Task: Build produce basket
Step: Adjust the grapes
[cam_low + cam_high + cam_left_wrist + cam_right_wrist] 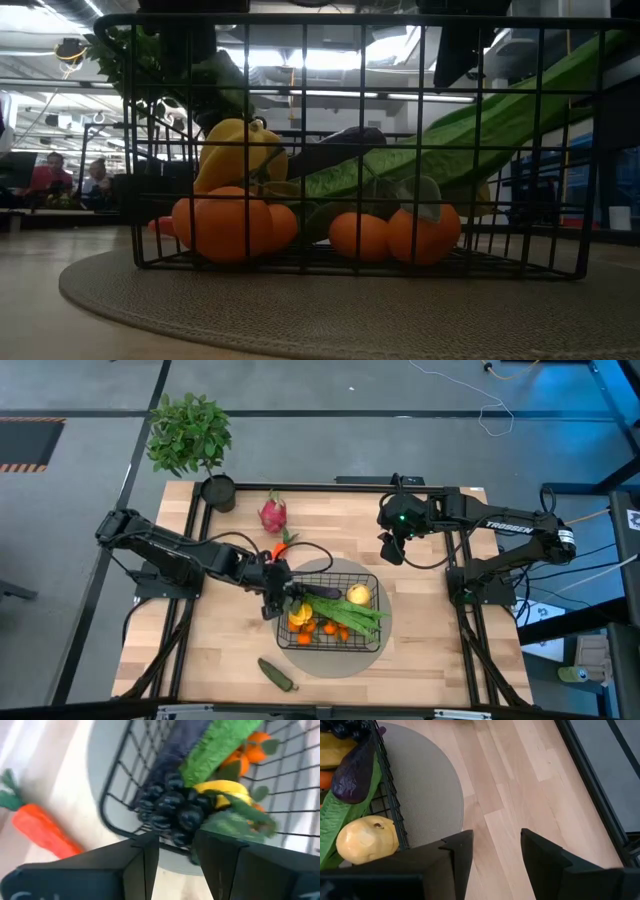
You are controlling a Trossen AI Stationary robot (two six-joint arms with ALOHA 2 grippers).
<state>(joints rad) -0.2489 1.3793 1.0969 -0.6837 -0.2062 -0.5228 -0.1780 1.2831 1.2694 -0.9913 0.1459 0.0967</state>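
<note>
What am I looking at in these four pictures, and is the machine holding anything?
Two robot arms work at a wooden table. One picture looks down from above, one looks level across the table, and two come from cameras on the wrists. A black wire basket on a round grey mat holds toy produce. The left gripper hovers open over dark grapes at the basket's edge. The right gripper waits open and empty. A carrot, dragon fruit and cucumber lie outside.
</note>
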